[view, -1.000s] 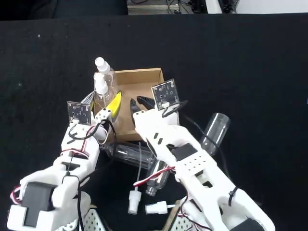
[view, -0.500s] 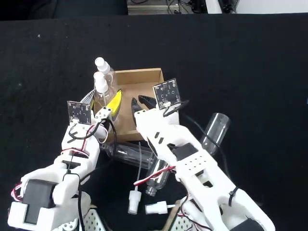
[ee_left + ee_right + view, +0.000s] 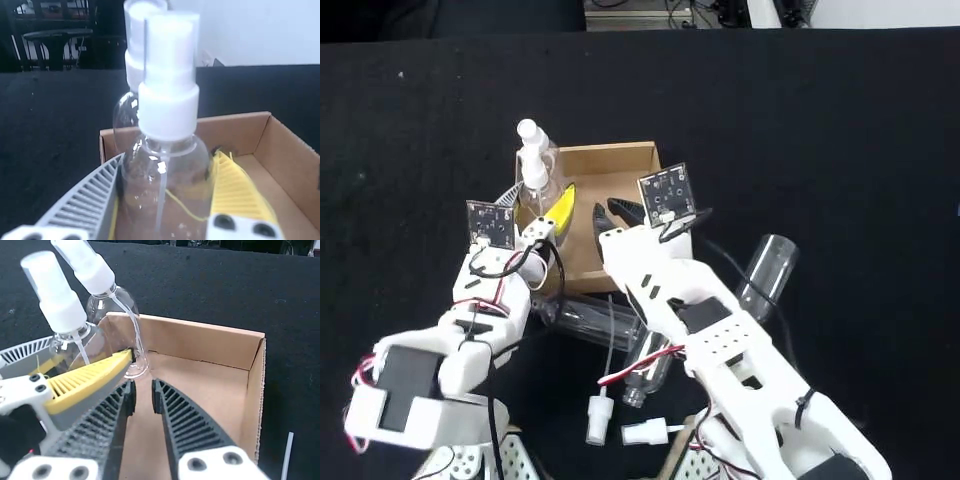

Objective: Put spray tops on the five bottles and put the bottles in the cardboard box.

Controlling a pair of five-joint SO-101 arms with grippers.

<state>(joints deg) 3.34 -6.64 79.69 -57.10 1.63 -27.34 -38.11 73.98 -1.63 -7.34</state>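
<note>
A clear bottle (image 3: 536, 192) with a white spray top (image 3: 167, 75) stands upright in my left gripper (image 3: 532, 205), which is shut on it between a grey and a yellow finger (image 3: 235, 192) near the far left corner of the cardboard box (image 3: 620, 165). Just behind it, at the box's far left corner, stands a second capped bottle (image 3: 530, 135), whose body (image 3: 117, 310) rests on the box floor. My right gripper (image 3: 605, 210) hangs over the box (image 3: 210, 375), open by a narrow gap (image 3: 143, 385) with nothing between its fingers.
Three uncapped clear bottles lie on the black table: one (image 3: 585, 320) in front of the box, one (image 3: 650, 365) under the right arm, one (image 3: 767, 268) to the right. Two loose spray tops (image 3: 598, 415) (image 3: 645, 433) lie near the front edge.
My left gripper has carried its bottle a little farther away, closer to the capped bottle in the box corner. The right gripper has barely shifted.
</note>
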